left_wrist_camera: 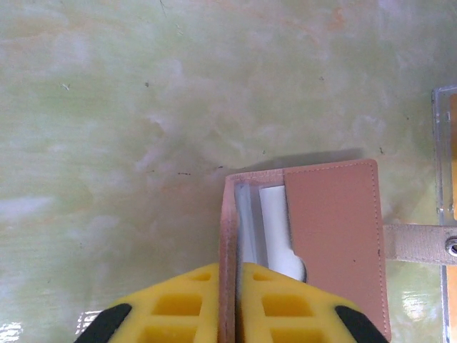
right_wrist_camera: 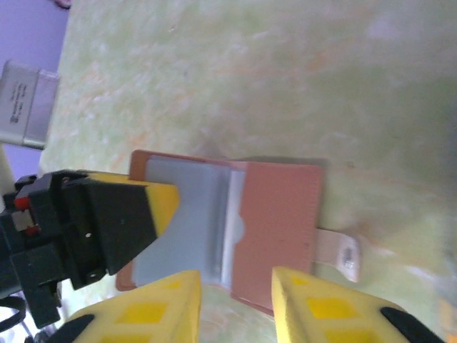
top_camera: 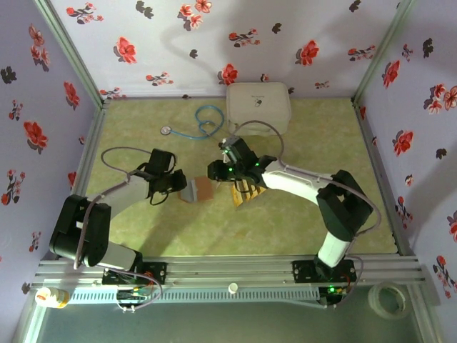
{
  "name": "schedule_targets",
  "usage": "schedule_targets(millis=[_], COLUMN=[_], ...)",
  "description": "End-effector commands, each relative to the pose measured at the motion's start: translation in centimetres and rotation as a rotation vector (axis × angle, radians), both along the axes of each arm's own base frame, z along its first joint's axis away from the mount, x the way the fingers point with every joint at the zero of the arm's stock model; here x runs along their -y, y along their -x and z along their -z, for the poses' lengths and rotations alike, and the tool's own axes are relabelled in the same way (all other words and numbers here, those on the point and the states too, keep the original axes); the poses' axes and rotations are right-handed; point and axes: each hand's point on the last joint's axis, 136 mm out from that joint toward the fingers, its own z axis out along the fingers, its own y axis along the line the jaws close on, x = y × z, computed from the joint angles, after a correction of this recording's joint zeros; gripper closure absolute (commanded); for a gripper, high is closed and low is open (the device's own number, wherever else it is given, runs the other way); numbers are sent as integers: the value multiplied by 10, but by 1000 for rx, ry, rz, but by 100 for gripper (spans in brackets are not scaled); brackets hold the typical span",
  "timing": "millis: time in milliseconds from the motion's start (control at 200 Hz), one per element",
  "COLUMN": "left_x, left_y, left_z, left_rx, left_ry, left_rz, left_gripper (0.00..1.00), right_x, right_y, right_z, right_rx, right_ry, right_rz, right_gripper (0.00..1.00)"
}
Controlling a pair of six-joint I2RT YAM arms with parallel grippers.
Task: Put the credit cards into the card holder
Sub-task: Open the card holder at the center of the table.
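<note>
The left gripper (left_wrist_camera: 230, 275) is pressed together on one flap of the card holder (left_wrist_camera: 332, 236), which lies opened on the table (left_wrist_camera: 107, 143) just ahead of its fingers. The right gripper (right_wrist_camera: 235, 286) hangs over the holder's near edge with its jaws apart and holds nothing. The credit cards (top_camera: 248, 191) lie just beside this gripper, under the right arm.

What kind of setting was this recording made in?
Likely a lab test booth, not a home: flower-patterned walls enclose a green marbled tabletop, with the left arm and right arm bolted to an aluminium rail.
</note>
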Motion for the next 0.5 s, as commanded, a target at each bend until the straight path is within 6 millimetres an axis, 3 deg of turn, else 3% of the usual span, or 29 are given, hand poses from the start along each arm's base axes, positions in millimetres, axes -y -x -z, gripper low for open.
schedule_targets(millis=[0, 220, 495], left_x=[-1, 1, -3], left_y=[1, 0, -1], left_z=[-2, -3, -5], left_rx=[6, 10, 26], left_ry=[-8, -4, -1], left_rz=[23, 33, 27], left_gripper=[87, 87, 83], right_x=[-30, -40, -15], right_y=[8, 12, 8], right_z=[13, 53, 98], right_rx=[-39, -97, -148], right_ry=[-48, -43, 43], right_rz=[-57, -69, 10], right_gripper=[74, 81, 85])
